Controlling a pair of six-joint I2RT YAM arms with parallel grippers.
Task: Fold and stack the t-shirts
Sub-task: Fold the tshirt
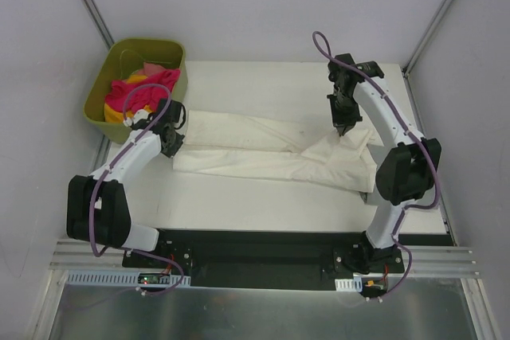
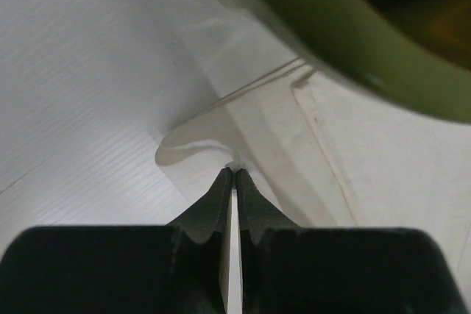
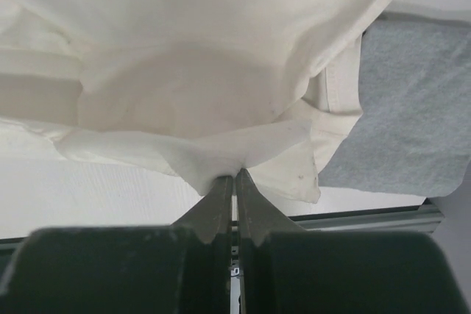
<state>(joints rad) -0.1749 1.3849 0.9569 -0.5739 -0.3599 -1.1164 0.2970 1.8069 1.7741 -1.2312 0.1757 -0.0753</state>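
1. The white table [image 1: 239,205] carries everything; both arms reach out over it from the near edge.
2. The cream-white t-shirt [image 1: 263,153] lies across the middle of the table in a long band folded lengthwise. It runs from just beside the tub on the left to the right arm. Its right end bunches up in a raised peak.
3. The olive-green plastic tub [image 1: 100,101] stands at the far left corner of the table. Inside, a bright pink t-shirt [image 1: 131,97] lies crumpled on top. Yellow cloth [image 1: 117,117] shows beneath it, and a bit of pale red cloth [image 1: 153,67] shows toward the far side.
4. A grey t-shirt [image 3: 412,108] lies flat on the table under the right end of the cream-white one. In the right wrist view it shows past the cream collar.
5. The right end effector [image 3: 235,174] has its fingers pressed together, pinching a fold of the cream-white t-shirt and holding it lifted.
6. The left end effector [image 2: 233,174] is pressed together on the left edge of the cream-white t-shirt, a little above the table, with the tub wall close by.
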